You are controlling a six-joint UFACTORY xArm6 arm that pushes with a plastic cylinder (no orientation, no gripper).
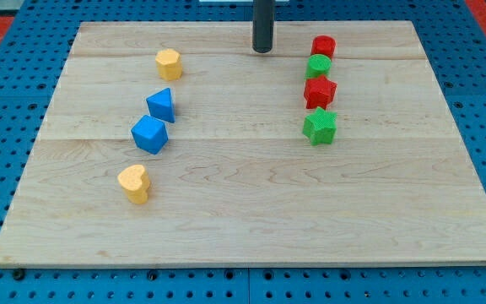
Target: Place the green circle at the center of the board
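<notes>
Camera view: my tip rests near the board's top edge — no fingers, a bare rod — left of the green circle, apart from it.

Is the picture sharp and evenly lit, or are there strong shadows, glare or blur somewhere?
In the camera view, the lighting is soft and even, with no glare on the wooden board. Blocks such as the green circle and the blue cube look sharp and cast only faint, short shadows. My tip is in focus, at the view's top, left of the green circle and apart from it.
</notes>
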